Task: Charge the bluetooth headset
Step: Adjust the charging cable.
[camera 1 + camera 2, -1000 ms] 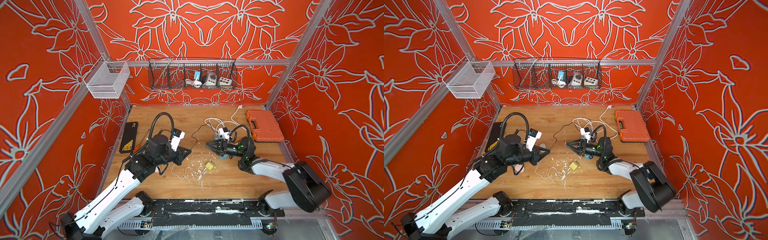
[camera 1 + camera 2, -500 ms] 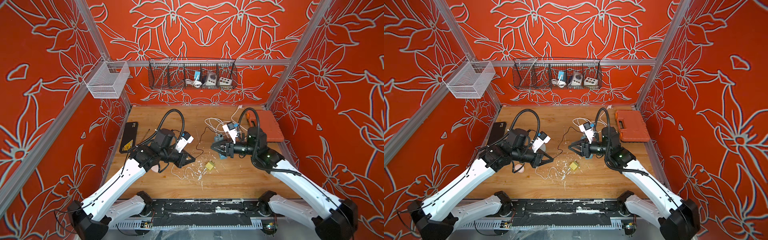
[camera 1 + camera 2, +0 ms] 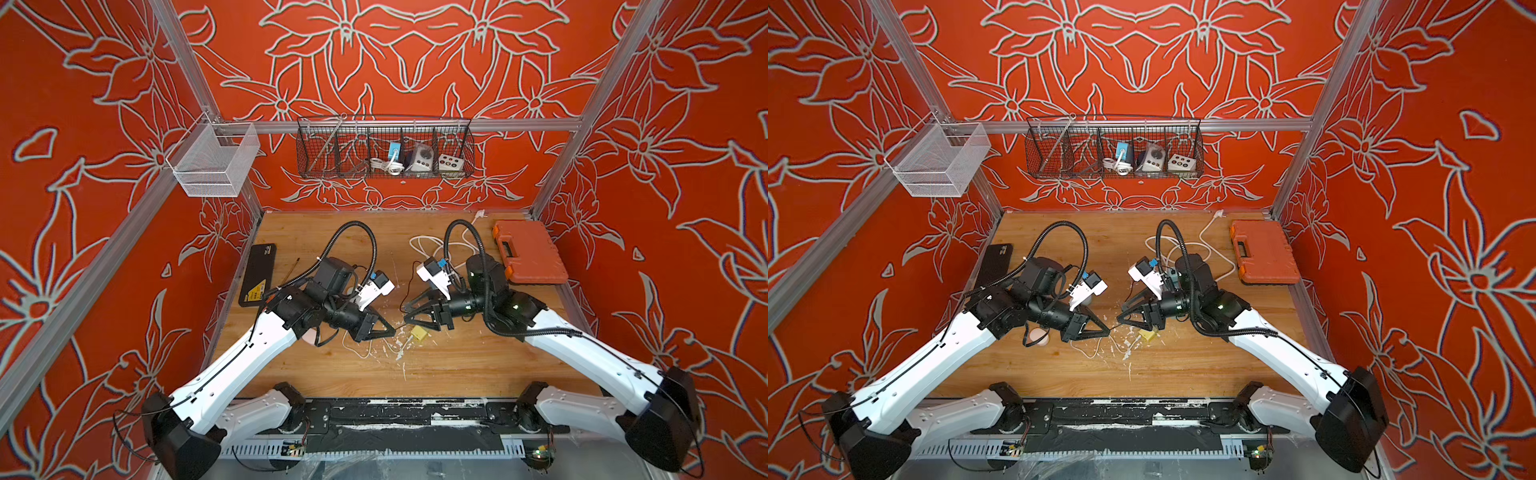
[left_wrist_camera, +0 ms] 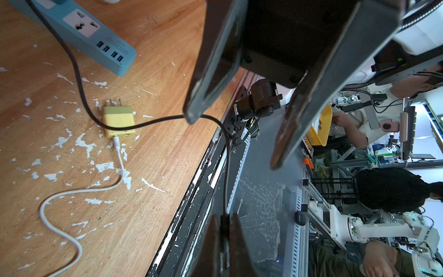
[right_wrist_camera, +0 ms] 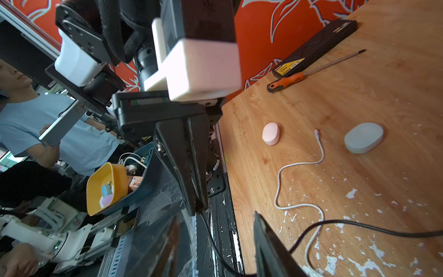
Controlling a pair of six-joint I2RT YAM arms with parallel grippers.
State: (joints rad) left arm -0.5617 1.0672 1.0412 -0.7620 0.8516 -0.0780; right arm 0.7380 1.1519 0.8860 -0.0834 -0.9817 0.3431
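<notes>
Left claw [image 4: 224,217] clenches 1 black cable [image 4: 153,121]; right claw [image 4: 233,141] gapes. Nearby lie 1 yellow charger [image 4: 118,121], 1 white cable [image 4: 119,165], 1 pink case [image 5: 271,133], 1 grey case [image 5: 364,138].

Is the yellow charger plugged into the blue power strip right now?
No, the yellow charger lies loose, apart from the blue power strip, with its prongs bare.
</notes>
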